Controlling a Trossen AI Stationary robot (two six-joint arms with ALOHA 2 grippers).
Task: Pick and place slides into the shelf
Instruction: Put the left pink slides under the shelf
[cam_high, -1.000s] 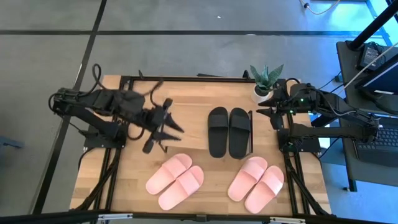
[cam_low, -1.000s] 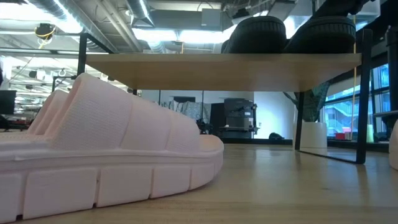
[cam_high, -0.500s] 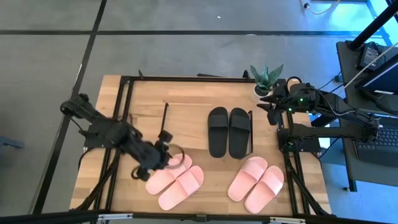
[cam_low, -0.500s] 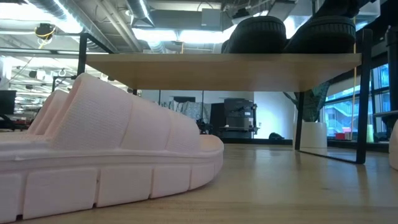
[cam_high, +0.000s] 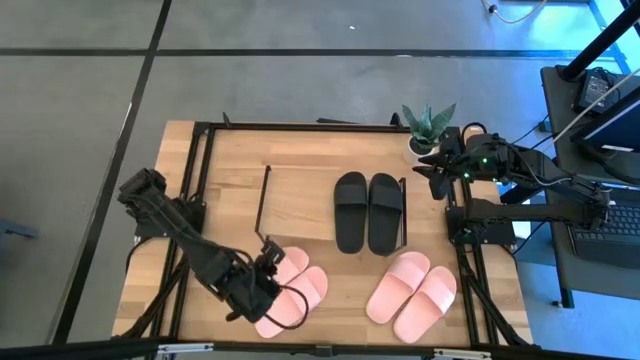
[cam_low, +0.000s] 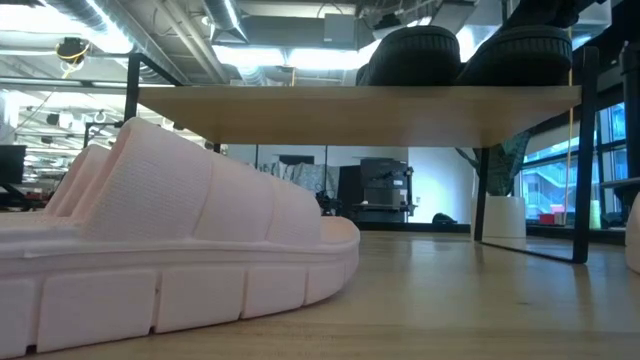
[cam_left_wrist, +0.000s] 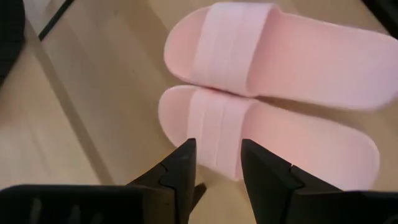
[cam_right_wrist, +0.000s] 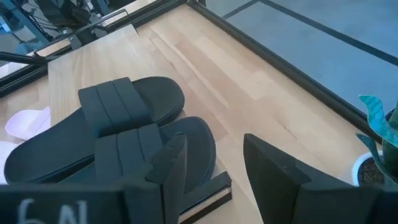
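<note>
Swinging down from mid-table over the last second, the left gripper (cam_high: 262, 290) now hangs at the near-left pink pair (cam_high: 290, 292), over the slide farther from the table's front edge. Its wrist view shows both fingers (cam_left_wrist: 186, 165) standing apart with nothing between them, aimed at the strap of the farther pink slide (cam_left_wrist: 249, 134). No contact visible yet.

Reading: approach to a first pink pick is under way; grasp not yet made.

Black pair (cam_high: 368, 212) already sits on the shelf (cam_high: 300, 200) top board, right-hand end, unmoved across the second. Left part of the board is bare. Second pink pair (cam_high: 412, 295) lies near-right on the table, untouched.

Right gripper (cam_high: 425, 180) waits at the table's far-right, next to the potted plant (cam_high: 428, 130), unchanged. Fingers (cam_right_wrist: 174, 165) parted, empty, looking toward the black pair.

Edges and room:
- Target pair lies close to the table's front edge; little margin on the near side.
- The two pink slides touch side by side, so a finger entering between them is tight.
- Shelf's left wire leg (cam_high: 265, 195) stands between the pick point and the free board space.
- Low view: open gap under the board (cam_low: 360, 110), pink slide (cam_low: 170, 250) in the foreground.
</note>
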